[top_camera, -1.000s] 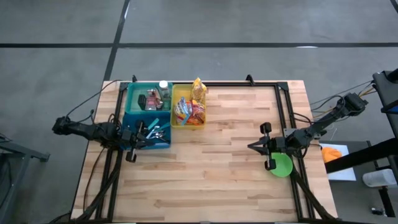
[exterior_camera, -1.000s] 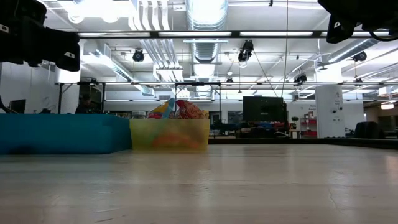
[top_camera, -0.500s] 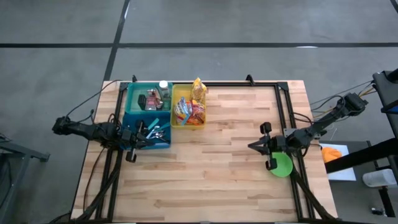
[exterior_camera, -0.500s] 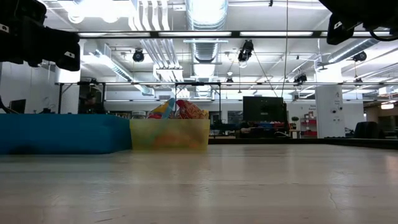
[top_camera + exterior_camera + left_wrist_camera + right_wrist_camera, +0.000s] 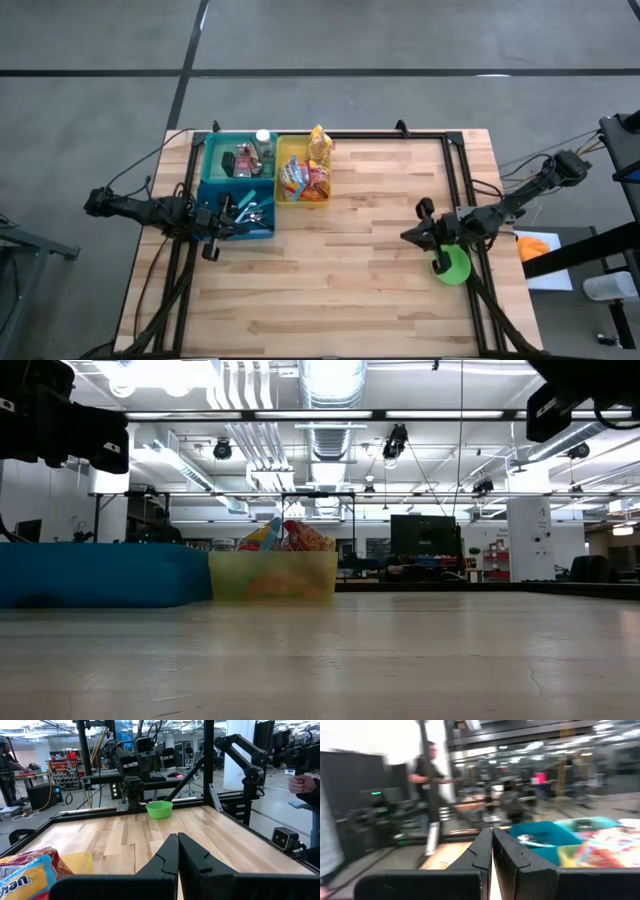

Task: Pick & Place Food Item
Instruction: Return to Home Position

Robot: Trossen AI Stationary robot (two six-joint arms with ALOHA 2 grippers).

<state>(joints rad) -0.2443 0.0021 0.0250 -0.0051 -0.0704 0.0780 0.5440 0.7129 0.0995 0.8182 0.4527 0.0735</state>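
A yellow bin (image 5: 303, 180) at the table's far left holds several bright food packets (image 5: 25, 870); a taller packet stands at its far end (image 5: 319, 143). A green bowl (image 5: 452, 266) rests on the table near the right edge. My left gripper (image 5: 241, 230) hovers shut over the blue bin (image 5: 236, 208), pointing level toward the right. My right gripper (image 5: 405, 236) hangs shut above the table beside the bowl, pointing left toward the bins. Neither holds anything.
A teal bin (image 5: 240, 157) with small items and a white-capped bottle sits behind the blue bin of tools. A black frame (image 5: 452, 170) runs along the table's far and right sides. Bare wood (image 5: 340, 280) spans the middle and near side. A person (image 5: 427, 775) stands beyond the table.
My right gripper has turned a little sideways toward the near side while staying in place above the table; it stays shut. Nothing on the table has moved.
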